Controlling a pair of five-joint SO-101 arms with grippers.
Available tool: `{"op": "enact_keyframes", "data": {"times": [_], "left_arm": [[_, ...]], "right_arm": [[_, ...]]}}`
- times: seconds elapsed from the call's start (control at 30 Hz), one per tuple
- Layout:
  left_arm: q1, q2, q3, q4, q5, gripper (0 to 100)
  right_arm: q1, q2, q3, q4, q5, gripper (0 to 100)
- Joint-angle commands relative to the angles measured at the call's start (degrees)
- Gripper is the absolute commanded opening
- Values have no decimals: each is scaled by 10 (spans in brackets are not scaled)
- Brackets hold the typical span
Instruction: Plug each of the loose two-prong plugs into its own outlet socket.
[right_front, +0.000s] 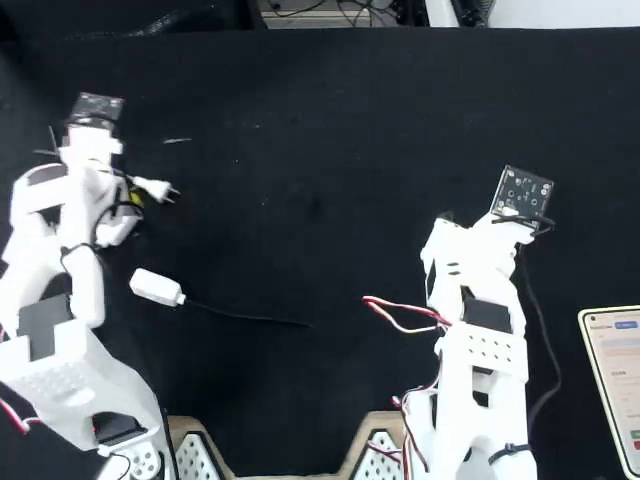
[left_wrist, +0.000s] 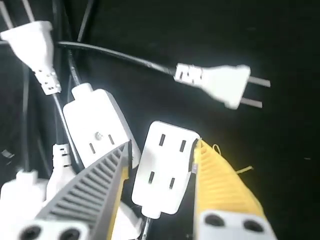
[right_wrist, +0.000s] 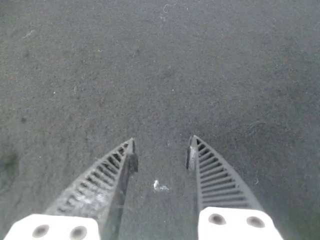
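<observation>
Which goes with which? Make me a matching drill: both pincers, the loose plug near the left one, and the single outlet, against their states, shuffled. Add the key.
Things
1. left pincer
2. right pincer
3. loose plug
4. single outlet

States
A. open above the bare black table
B. prongs bare, in no socket
C. part open around the double outlet
D. lying next to the grey finger, slots empty

Pairs: 1-C, 2-A, 3-B, 4-D

Soft diffuse light, dim overall: black cloth (right_front: 330, 120) eats shadows in high view, white outlet block (left_wrist: 162, 170) and plug (left_wrist: 222, 86) glare near blown-out in left wrist view, right wrist evenly lit.
</observation>
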Motion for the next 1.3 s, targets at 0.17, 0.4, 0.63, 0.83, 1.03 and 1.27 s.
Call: {"op": "enact_keyframes", "data": {"times": [0.17, 0.4, 0.63, 0.83, 1.03, 1.27], "left_arm": [[-37, -53, -100, 173, -11, 202], [-37, -107, -97, 298, -48, 202], [-37, -188, 14, 345, -92, 202], [-36, -301, 197, 255, -90, 202], [-36, -390, 335, 207, -89, 202], [48, -413, 395, 203, -83, 202]], "right_arm": [[-7, -14, -9, -11, 1, 166], [-6, -15, -9, -11, 1, 166], [-8, -15, -9, -11, 1, 166], [-11, -15, -9, -10, 1, 166], [-11, -15, -13, 8, 1, 166], [-37, -15, -12, 9, 1, 166]]}}
